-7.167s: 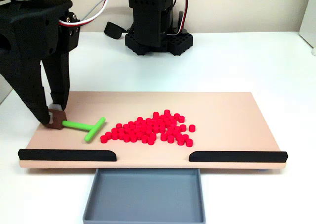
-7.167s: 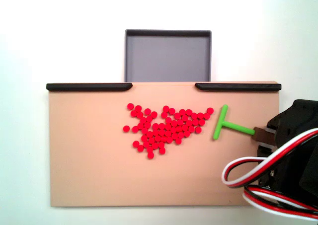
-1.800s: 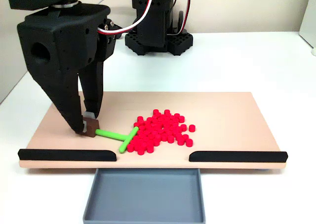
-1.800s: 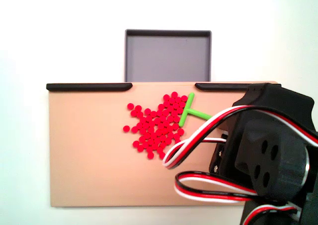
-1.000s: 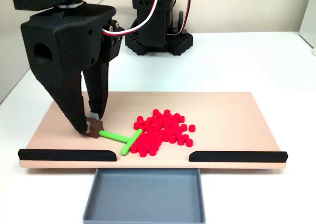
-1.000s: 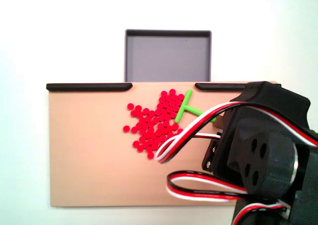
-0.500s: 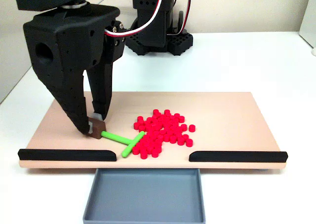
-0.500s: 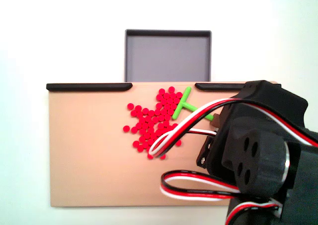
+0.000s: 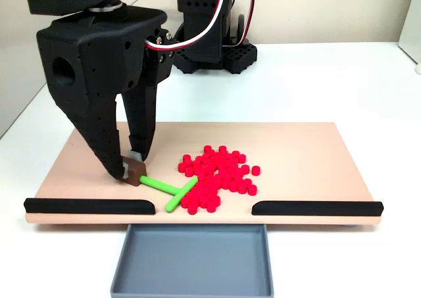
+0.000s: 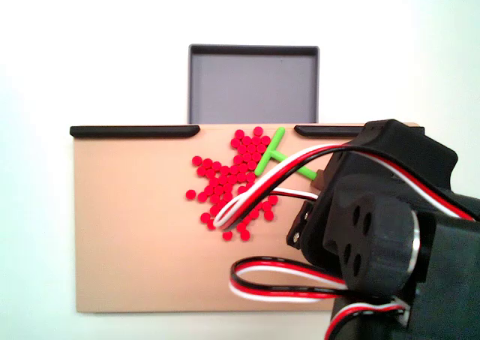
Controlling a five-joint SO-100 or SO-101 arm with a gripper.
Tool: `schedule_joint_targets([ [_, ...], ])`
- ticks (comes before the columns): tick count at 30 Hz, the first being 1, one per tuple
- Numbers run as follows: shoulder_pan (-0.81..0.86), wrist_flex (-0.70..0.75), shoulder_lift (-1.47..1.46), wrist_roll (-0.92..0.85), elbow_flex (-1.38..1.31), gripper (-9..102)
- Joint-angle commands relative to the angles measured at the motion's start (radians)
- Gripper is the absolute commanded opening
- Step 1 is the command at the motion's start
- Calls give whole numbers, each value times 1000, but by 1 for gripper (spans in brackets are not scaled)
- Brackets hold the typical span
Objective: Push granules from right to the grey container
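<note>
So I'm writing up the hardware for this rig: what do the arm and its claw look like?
The arm is matte black printed plastic. The claw has two long fingers tapering to narrow tips. Red, white and black cables loop off the wrist. A round hole marks the side of the claw's housing.

— What sort of place is this?
— Probably a lab or hobby bench. A plain white table (image 9: 316, 81) meets a bare cream wall (image 9: 329, 8), and a black 3D-printed robot arm base (image 9: 207, 51) stands on it with loose red, white and black servo wires (image 10: 277, 182).
— Anything homely?
— A staged beige board (image 9: 296, 147), hardly more.
</note>
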Motion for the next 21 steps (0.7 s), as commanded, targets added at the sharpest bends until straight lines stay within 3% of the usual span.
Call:
schedule_joint_targets([
  [1, -8, -3, 21, 9, -21, 0],
  [21, 37, 11, 132, -167, -15, 0],
])
